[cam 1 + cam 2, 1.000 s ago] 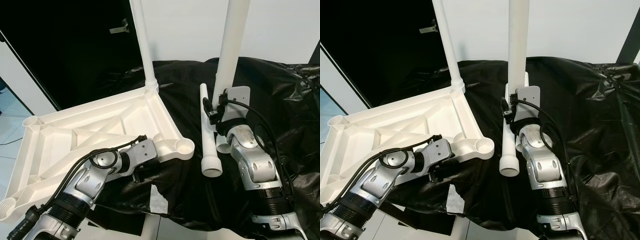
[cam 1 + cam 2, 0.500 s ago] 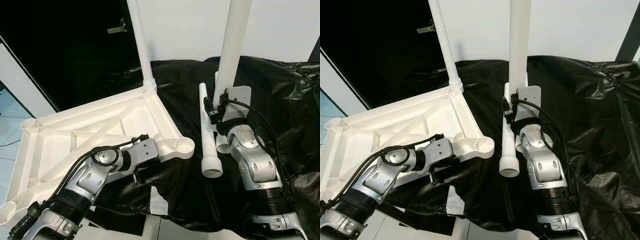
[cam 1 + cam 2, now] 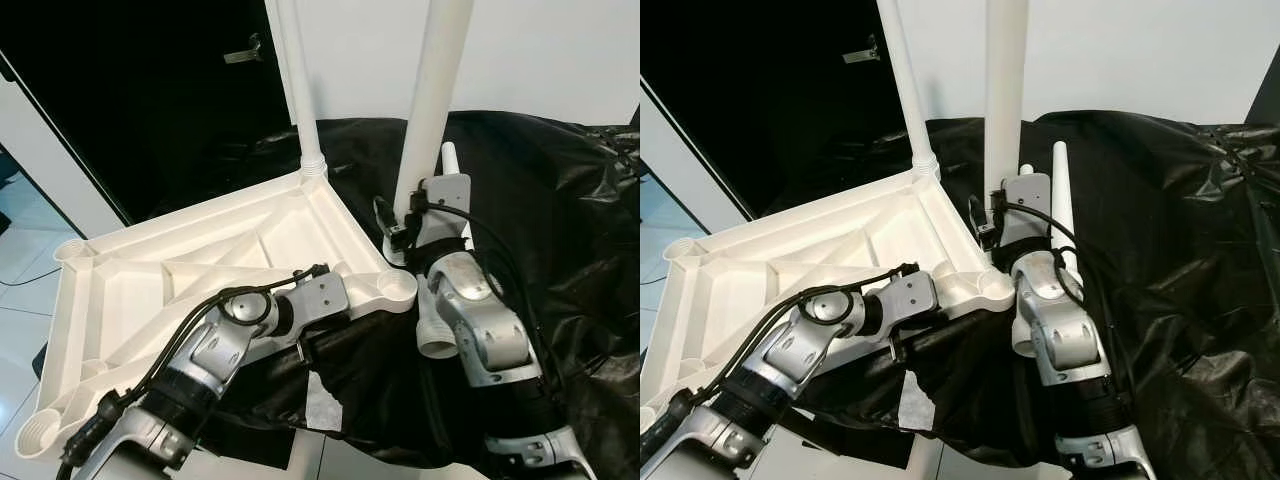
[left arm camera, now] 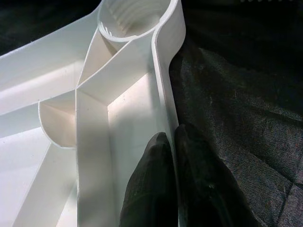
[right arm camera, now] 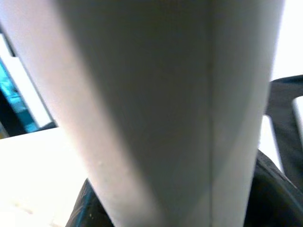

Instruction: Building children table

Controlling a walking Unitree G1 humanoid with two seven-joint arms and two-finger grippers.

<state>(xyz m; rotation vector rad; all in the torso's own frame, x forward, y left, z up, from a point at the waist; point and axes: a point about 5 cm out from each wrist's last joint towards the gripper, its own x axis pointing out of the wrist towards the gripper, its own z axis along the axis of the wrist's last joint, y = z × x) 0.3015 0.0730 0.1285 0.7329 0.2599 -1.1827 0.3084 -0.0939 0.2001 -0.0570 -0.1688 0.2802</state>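
The upturned white tabletop [image 3: 200, 270] is pinched at its edge wall by the left gripper [image 4: 173, 142], fingers closed on the rim beside an empty corner socket [image 4: 135, 16]. An upright white leg [image 3: 432, 110] is clamped in the right gripper [image 3: 402, 222], just above that socket, over the black cloth [image 3: 560, 200]. Another leg [image 3: 300, 90] is seated in the far corner.

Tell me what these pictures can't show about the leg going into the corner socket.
- Bottom end of the held leg: head views, hidden behind the right tool's wrist.
- Corner socket threads: too small; leg alignment unclear.
- Right wrist view: blurred leg surface, tool fingers hidden.
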